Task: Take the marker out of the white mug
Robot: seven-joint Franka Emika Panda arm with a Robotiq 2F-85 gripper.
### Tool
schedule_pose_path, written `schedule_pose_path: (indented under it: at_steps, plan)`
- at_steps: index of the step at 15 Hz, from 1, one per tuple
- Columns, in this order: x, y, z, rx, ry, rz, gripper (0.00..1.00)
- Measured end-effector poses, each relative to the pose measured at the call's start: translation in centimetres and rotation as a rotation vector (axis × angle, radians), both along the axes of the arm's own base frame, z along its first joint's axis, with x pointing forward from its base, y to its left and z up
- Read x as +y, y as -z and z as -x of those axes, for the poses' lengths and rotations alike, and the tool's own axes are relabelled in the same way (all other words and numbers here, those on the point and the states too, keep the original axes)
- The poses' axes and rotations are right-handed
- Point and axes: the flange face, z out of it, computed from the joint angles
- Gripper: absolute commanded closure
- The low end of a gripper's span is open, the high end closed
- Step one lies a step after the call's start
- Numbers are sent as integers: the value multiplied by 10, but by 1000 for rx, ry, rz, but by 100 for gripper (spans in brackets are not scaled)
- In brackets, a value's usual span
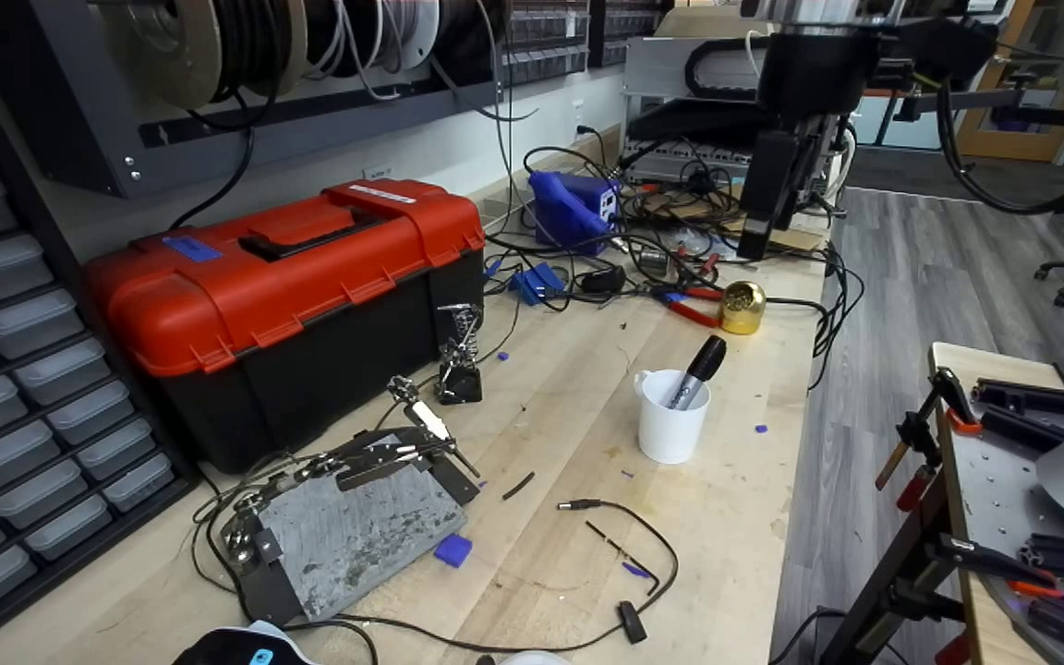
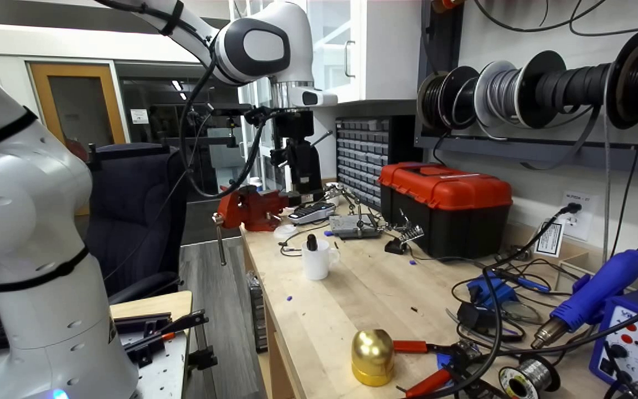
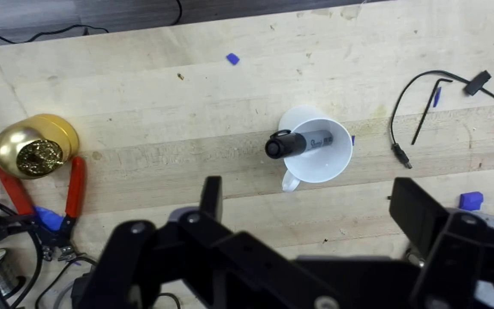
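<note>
The white mug (image 1: 671, 429) stands upright on the wooden bench; it also shows in an exterior view (image 2: 315, 265) and in the wrist view (image 3: 326, 165). The marker (image 1: 706, 360) leans inside it, its black cap sticking out over the rim and its grey body partly inside. The marker also shows in an exterior view (image 2: 312, 242) and in the wrist view (image 3: 287, 145); its lower end is inside the mug. My gripper (image 3: 306, 191) is open and empty, pointing down. In both exterior views the gripper (image 1: 755, 245) (image 2: 308, 194) is well above the bench, apart from the mug.
A gold tip cleaner (image 1: 741, 309) and red-handled pliers (image 3: 75, 186) lie to one side of the mug. A thin black cable (image 1: 661, 545) and a hex key (image 3: 427, 111) lie on another side. A red toolbox (image 1: 310, 268) stands by the wall, and a red vise (image 2: 252, 208) sits at the bench edge.
</note>
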Motion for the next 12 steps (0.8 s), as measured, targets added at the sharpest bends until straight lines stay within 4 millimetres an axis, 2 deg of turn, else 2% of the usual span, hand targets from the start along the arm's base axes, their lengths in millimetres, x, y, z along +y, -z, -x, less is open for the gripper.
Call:
schedule_pose_path:
  at_steps: [4,12]
  plan:
    - [-3,6,0,12,-47,5,0]
    - [-28,17,-7,34,-262,-19,0]
